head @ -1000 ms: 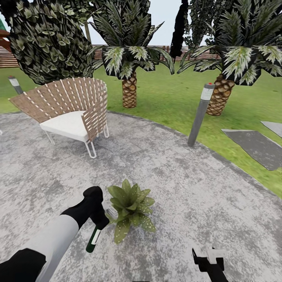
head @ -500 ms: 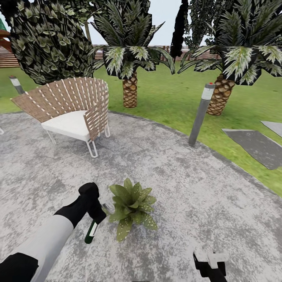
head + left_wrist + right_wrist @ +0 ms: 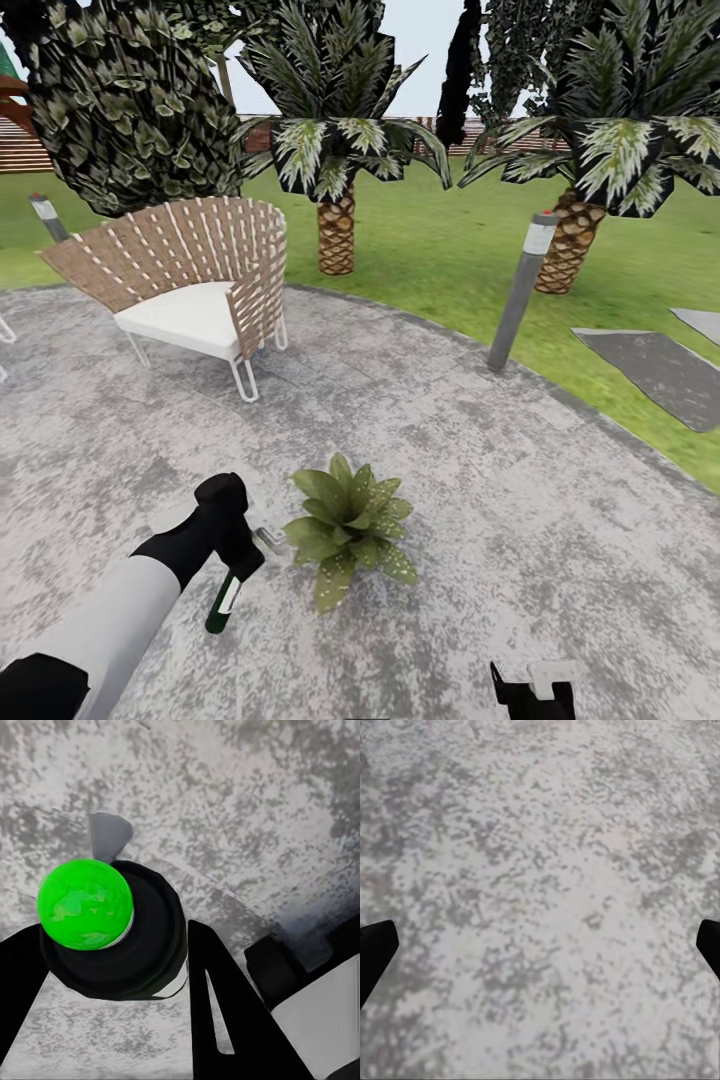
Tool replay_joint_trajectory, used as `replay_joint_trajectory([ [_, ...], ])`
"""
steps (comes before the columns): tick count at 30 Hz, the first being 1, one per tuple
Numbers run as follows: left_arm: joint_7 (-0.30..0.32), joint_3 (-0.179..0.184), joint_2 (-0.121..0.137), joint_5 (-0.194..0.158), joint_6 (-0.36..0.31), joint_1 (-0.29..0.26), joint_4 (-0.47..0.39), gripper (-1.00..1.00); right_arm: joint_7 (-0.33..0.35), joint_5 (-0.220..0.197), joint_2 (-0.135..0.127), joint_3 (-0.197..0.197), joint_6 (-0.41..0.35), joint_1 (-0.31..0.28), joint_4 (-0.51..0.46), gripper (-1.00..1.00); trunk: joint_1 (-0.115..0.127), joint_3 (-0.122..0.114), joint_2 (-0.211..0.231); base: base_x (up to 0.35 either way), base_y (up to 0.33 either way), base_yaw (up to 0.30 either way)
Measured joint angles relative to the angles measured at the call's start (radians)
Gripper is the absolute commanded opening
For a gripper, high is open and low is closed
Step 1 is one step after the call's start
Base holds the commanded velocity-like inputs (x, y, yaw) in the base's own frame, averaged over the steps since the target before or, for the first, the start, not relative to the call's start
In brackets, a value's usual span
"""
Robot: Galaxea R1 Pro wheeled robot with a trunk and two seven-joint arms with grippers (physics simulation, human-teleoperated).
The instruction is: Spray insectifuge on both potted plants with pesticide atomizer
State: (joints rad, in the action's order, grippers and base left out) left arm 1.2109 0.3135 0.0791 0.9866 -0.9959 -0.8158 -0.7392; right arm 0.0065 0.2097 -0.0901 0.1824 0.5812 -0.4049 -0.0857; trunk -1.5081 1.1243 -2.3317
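My left gripper [image 3: 238, 560] is shut on the pesticide atomizer [image 3: 222, 603], a dark green bottle with a white label, held tilted above the paved patio just left of a potted plant [image 3: 350, 525] with broad pale-speckled leaves. Its pale spray head [image 3: 268, 541] points toward that plant. In the left wrist view the atomizer [image 3: 112, 934] sits end-on between the black fingers [image 3: 225, 1020], with a bright green round end toward the camera. My right gripper [image 3: 535, 690] is low at the front right; in the right wrist view its fingertips [image 3: 375, 949] stand wide apart over bare paving.
A woven chair with a white seat [image 3: 190, 290] stands at the back left of the round grey patio [image 3: 500, 520]. A grey bollard lamp [image 3: 520, 290] stands at the patio's right edge, another [image 3: 47, 215] at far left. Palms [image 3: 335, 230] and lawn lie beyond.
The whole view has shifted slightly, so the camera moved. My left gripper with the atomizer has drawn back a little to the left, widening the gap to the plant.
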Motion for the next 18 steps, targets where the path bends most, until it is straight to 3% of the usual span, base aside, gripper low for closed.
replay_joint_trajectory([
  [3,0.0,0.0,-0.006,0.001,0.0,0.0,-0.001,-1.0,-0.001,0.0,0.001,0.0,-0.001,0.0,0.0,1.0,0.0,0.0,0.0,0.039,0.232,0.0],
  [9,0.0,0.002,-0.007,0.001,0.0,0.0,-0.002,-1.0,-0.001,-0.003,0.0,0.003,0.0,-0.001,0.001,1.0,0.0,0.0,0.0,0.004,0.026,-0.025],
  [14,0.004,0.002,-0.009,0.0,0.001,-0.011,0.0,-1.0,-0.001,-0.003,-0.001,0.002,-0.001,0.0,0.002,1.0,0.0,0.0,0.0,0.0,0.0,-0.263],
  [18,0.01,0.039,-0.01,-0.001,0.0,-0.012,0.001,-1.0,-0.001,-0.003,-0.001,0.002,0.0,0.0,0.003,1.0,0.0,0.0,0.0,0.0,0.0,-0.298],
])
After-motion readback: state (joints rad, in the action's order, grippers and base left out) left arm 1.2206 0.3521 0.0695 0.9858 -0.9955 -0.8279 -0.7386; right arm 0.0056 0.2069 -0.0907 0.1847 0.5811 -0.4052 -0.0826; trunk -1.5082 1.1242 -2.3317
